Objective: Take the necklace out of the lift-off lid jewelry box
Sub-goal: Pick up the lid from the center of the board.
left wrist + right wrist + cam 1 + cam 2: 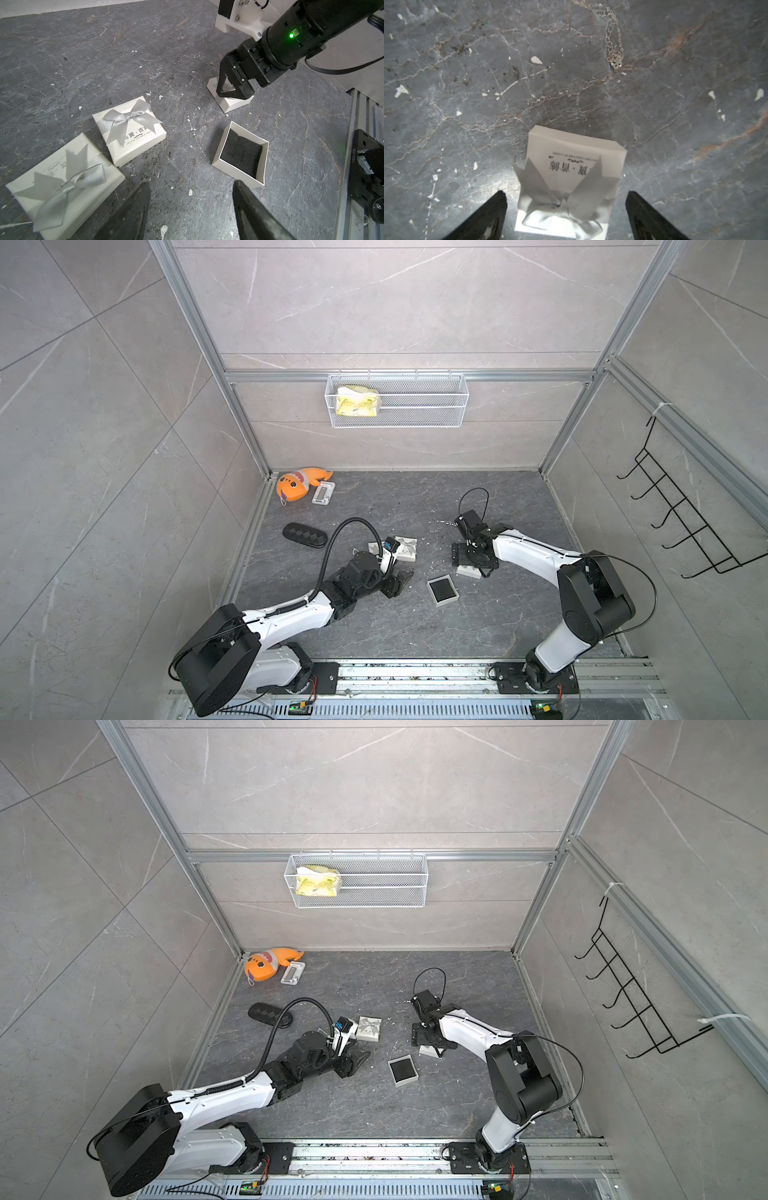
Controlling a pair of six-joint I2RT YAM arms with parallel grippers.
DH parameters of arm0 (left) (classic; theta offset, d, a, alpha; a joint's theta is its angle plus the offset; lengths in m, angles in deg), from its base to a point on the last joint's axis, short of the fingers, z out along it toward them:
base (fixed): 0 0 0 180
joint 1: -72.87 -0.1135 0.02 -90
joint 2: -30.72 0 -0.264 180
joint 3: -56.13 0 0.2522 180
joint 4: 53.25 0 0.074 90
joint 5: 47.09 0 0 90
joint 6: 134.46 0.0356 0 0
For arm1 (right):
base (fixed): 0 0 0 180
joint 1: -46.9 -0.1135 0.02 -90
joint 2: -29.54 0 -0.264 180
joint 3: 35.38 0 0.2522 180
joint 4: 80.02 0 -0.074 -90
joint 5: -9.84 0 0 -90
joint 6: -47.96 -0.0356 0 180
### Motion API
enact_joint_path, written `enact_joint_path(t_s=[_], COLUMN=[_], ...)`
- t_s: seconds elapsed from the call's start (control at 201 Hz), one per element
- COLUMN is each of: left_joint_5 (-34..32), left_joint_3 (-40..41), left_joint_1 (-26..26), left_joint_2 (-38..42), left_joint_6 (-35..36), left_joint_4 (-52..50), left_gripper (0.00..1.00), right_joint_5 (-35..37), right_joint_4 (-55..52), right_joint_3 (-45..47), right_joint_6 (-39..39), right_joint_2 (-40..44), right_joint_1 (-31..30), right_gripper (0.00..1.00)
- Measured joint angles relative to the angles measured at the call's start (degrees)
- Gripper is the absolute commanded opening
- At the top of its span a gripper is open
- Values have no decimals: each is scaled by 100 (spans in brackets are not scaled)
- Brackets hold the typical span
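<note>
The jewelry box base (218,164), white card with black foam inside, sits open on the dark floor, seen in both top views (442,591) (402,1070); no necklace lies in it. Its bow-topped lid (571,149) (230,104) rests on the floor between the fingers of my right gripper (566,195) (233,94), which is open with a gap on each side. The silver necklace (613,41) (176,56) lies stretched on the floor beyond the lid. My left gripper (191,184) (401,583) hangs open over bare floor beside the base.
Two closed white boxes with silver bows (128,128) (62,182) lie by my left gripper. An orange fish toy (297,485), a white clip (323,493) and a black case (305,535) lie far left. A wire basket (395,400) and hook rack (681,514) hang on the walls.
</note>
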Motion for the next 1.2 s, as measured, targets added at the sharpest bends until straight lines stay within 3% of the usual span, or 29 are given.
enact_joint_path(t_s=[0.209,0.677,0.876,1.205], left_joint_5=[28,472,756,625], left_joint_3=[0,0,0,-334], left_joint_1=[0,2,105,848], left_joint_2=[0,-190,-420,-1370], left_joint_6=[4,31,74,131], left_joint_4=[0,-179,-284,-289], left_gripper=[66,61,53,39], right_joint_5=[0,-201,-1064,-2881], right_joint_4=[216,350,31,-223], right_joint_3=[144,205,350,592], right_joint_6=[-166,203,778,1303], right_joint_2=[-186,-275,356,1082], right_joint_1=[35,85,90,7], right_gripper=[89,69,68,69])
